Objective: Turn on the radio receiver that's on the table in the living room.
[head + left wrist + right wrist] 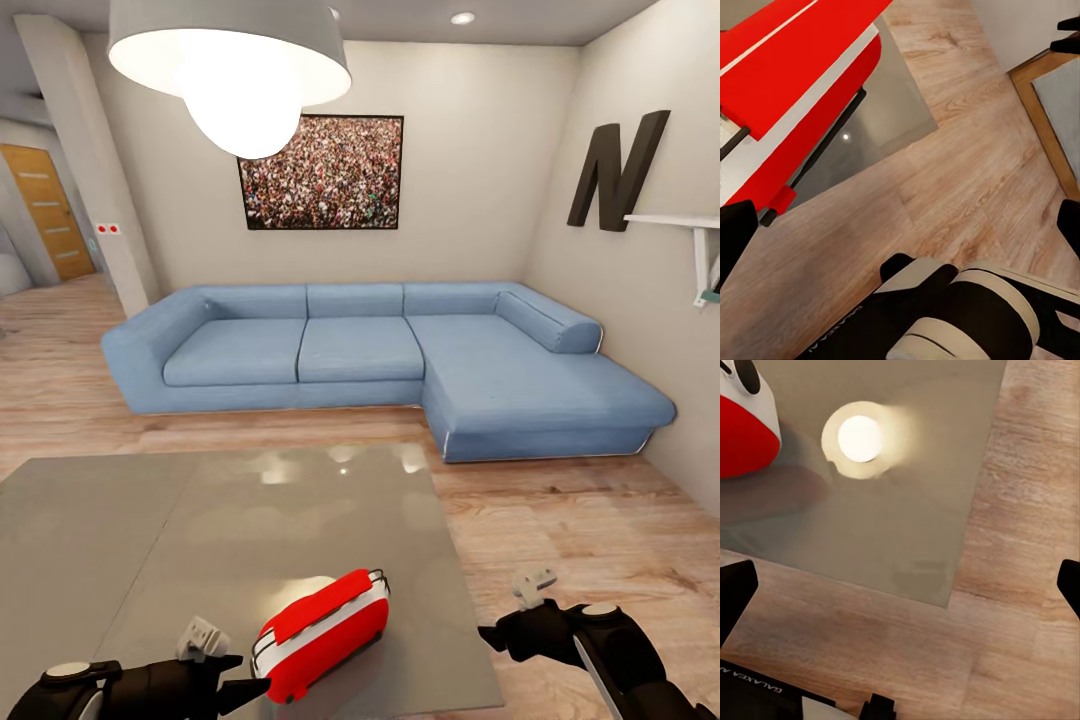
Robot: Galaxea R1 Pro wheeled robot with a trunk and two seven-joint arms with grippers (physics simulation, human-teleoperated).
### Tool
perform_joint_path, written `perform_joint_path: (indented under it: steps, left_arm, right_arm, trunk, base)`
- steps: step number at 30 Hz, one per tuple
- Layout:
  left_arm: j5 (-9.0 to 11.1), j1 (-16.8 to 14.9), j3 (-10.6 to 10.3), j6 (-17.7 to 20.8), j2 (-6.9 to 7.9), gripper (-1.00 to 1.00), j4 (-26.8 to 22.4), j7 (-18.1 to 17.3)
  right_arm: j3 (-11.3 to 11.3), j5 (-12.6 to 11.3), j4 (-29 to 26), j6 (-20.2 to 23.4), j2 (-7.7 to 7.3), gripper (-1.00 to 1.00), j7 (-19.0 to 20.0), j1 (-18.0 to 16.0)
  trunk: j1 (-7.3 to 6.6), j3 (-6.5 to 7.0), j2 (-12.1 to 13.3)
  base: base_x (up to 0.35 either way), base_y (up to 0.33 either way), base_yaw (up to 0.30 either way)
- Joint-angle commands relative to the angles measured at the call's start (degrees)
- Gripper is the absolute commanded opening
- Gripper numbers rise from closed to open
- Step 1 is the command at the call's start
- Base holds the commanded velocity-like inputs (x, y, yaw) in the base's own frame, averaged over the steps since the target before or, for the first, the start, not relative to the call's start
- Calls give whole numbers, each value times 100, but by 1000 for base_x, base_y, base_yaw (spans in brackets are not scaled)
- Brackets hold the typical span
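Note:
The red radio receiver with its white band lies on the glossy grey table, near the table's near right corner. My left gripper is just left of it, close to its lower end, and open; in the left wrist view the radio and its thin dark handle fill the far side beyond the open left gripper. My right gripper hovers open over the floor to the right of the table edge. The right wrist view catches one end of the radio and part of its black dial.
A big blue corner sofa stands behind the table below a framed crowd photo. A white dome lamp hangs overhead, reflected in the table top. Light wood floor runs to the right wall, which carries a shelf.

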Motion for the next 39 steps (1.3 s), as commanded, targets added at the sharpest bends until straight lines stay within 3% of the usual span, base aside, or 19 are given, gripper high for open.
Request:
perform_joint_path:
  steps: [1,19,39]
  left_arm:
    - [0,0,0,0,0,100,0,0]
    - [8,0,5,3,0,100,0,0]
    - [3,0,3,2,-22,100,0,0]
  right_arm:
    - [0,0,0,10,0,100,0,-1]
    - [10,0,7,-5,-9,100,9,0]
    - [10,0,17,-38,-9,100,0,1]
  trunk:
    - [0,0,0]
    - [0,-87,0]
    - [0,-269,0]
  base:
    - [0,0,0]
    - [0,0,121]
    - [0,0,5]
